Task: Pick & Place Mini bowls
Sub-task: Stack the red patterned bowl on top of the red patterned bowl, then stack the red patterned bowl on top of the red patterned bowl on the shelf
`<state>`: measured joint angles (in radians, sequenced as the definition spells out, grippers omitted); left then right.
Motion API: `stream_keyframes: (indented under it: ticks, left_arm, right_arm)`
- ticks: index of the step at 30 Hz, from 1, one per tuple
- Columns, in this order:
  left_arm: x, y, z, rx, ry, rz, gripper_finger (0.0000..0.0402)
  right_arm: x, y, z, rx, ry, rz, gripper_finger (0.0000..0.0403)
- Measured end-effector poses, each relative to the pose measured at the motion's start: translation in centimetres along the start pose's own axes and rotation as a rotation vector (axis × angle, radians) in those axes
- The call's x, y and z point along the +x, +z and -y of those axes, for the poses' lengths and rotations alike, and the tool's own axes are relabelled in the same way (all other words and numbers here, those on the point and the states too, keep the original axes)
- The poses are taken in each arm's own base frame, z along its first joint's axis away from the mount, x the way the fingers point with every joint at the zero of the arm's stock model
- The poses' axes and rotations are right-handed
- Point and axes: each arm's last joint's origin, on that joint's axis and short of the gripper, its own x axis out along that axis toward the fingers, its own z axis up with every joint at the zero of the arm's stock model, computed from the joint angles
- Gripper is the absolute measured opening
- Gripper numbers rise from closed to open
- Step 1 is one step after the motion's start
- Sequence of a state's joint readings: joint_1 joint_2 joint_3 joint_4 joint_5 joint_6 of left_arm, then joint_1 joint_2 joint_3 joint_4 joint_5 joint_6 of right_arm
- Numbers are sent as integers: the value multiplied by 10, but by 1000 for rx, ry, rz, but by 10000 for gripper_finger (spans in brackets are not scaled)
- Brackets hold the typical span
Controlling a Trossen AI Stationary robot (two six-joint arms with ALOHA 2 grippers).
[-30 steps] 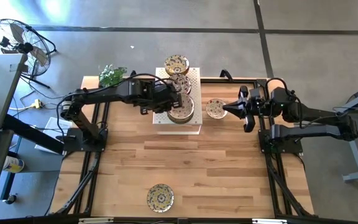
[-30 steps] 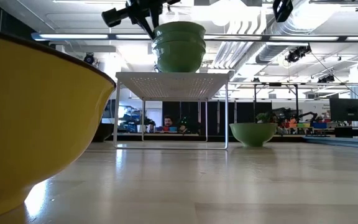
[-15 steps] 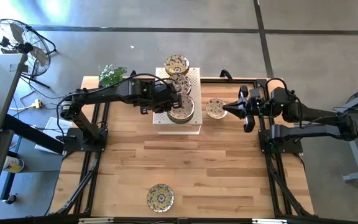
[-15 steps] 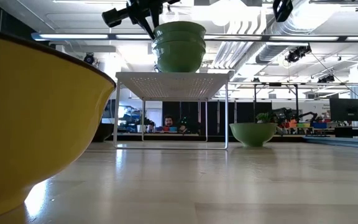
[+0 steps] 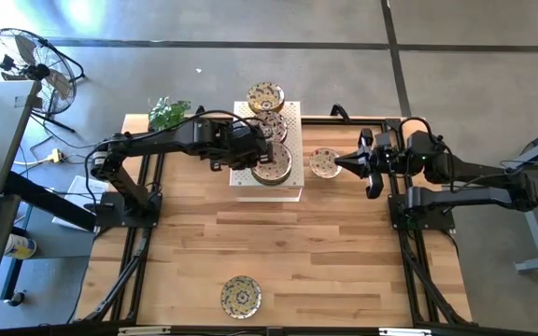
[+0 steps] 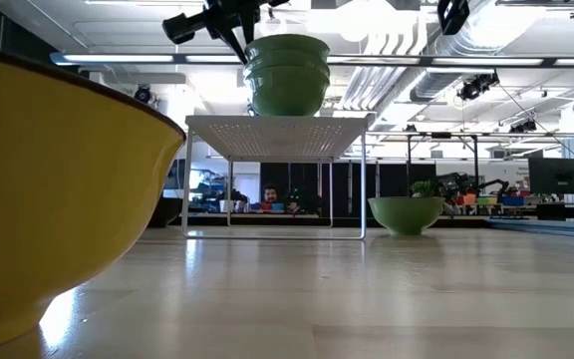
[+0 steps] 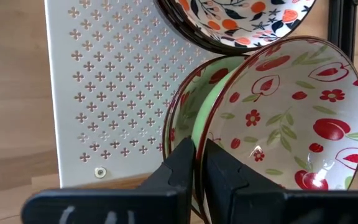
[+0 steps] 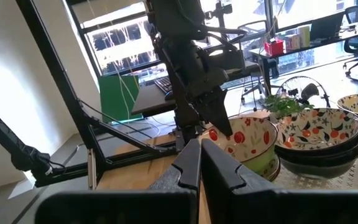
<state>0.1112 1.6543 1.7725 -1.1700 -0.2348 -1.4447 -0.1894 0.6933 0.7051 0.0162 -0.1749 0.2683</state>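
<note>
The left gripper (image 5: 261, 147) is clamped on the rim of the top green-sided mini bowl (image 7: 291, 118), tilted on a stack atop the white perforated rack (image 5: 292, 117). The right gripper (image 5: 348, 165), jaws together, hovers just beside a lone bowl (image 5: 324, 162) on the wooden table (image 5: 344, 252).

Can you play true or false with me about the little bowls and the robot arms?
1. The left gripper pinches the rim of a bowl on the white rack. True.
2. The right gripper holds a bowl in the air. False: it is shut on nothing, beside the lone bowl on the table.
3. A bowl sits alone near the front edge of the table. True.
4. The rack is empty. False: stacks of bowls stand on it.
5. A green plant lies at the table's back left corner. True.
</note>
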Motion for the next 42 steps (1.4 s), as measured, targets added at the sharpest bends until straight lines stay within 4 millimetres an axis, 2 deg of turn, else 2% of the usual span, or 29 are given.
stream_keyframes:
  ticks: [14, 24, 31, 37, 42]
  left_arm:
    - [1, 4, -1, 15, 1, -16, 23]
    - [1, 4, 0, 14, -4, -11, 90]
    - [1, 4, 0, 15, 0, -12, 102]
    - [-30, 11, -6, 88, -12, 24, 102]
    - [-48, 17, 0, 252, -77, 67, 88]
  right_arm:
    - [0, 0, 0, -8, 1, 0, 1]
    - [0, 0, 0, -8, 0, 0, 1]
    - [0, 0, 0, -8, 1, 0, 1]
    - [0, 0, 0, -15, 0, 0, 1]
    - [0, -1, 0, -43, -3, -12, 2]
